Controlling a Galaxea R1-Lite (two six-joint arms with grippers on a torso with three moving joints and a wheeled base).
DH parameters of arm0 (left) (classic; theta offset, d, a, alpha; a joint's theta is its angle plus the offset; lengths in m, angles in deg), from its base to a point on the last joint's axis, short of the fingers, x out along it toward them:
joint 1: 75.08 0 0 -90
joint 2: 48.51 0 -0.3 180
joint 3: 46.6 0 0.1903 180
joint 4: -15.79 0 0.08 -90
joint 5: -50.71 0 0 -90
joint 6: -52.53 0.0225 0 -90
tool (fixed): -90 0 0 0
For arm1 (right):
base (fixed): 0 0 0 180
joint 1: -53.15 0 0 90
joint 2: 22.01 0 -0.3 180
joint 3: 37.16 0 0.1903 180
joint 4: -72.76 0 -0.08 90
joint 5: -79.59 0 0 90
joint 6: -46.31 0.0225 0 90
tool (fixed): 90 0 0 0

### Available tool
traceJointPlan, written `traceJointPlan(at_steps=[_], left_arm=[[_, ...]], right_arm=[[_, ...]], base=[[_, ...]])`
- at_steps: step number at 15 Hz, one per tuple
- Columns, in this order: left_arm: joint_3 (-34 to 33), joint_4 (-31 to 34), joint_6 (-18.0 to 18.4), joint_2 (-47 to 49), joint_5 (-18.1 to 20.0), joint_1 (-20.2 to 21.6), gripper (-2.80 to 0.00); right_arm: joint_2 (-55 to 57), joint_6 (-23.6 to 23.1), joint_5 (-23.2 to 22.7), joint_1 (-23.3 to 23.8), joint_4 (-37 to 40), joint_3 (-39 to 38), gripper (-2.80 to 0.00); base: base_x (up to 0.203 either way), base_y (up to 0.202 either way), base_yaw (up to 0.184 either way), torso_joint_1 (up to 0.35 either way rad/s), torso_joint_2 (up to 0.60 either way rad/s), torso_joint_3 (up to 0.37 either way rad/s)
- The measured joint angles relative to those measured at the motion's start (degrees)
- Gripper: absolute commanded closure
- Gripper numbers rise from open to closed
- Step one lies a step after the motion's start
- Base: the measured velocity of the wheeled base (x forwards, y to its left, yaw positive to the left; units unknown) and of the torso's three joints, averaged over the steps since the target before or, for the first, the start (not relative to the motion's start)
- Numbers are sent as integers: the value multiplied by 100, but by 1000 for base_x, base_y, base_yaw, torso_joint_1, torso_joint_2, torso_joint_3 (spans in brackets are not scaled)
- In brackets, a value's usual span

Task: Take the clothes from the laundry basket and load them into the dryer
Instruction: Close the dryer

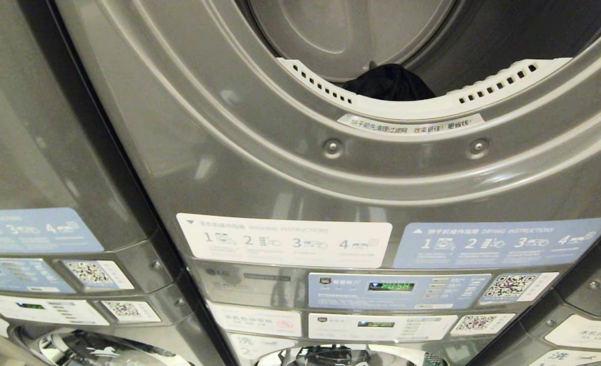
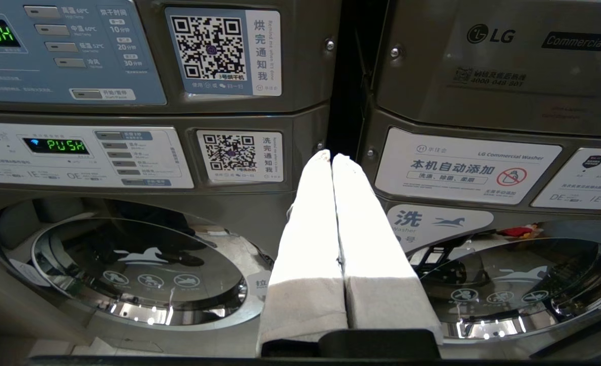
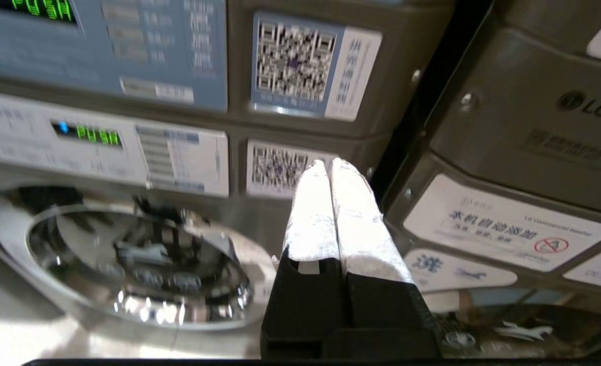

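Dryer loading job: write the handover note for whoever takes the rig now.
Left gripper: shut, empty, low before the washer fronts.
Right gripper: shut, empty, also low by the washer panels.
Dryer: door open; one dark garment lies in the drum behind the white lint filter.
Done: at least that one garment is loaded.
Left: the laundry basket is in no view, so remaining clothes cannot be counted; locate it and check.
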Motion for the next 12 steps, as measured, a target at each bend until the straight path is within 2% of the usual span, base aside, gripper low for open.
traceJointPlan(at_steps=[2, 12], left_arm=[[0, -1, 0, 0, 0, 0, 0], [0, 0, 2, 0, 0, 0, 0]], right_arm=[[-207, 137, 21, 11, -1, 0, 0], [-367, 128, 30, 13, -12, 0, 0]], base=[[0, 0, 0, 0, 0, 0], [-6, 0, 0, 2, 1, 0]])
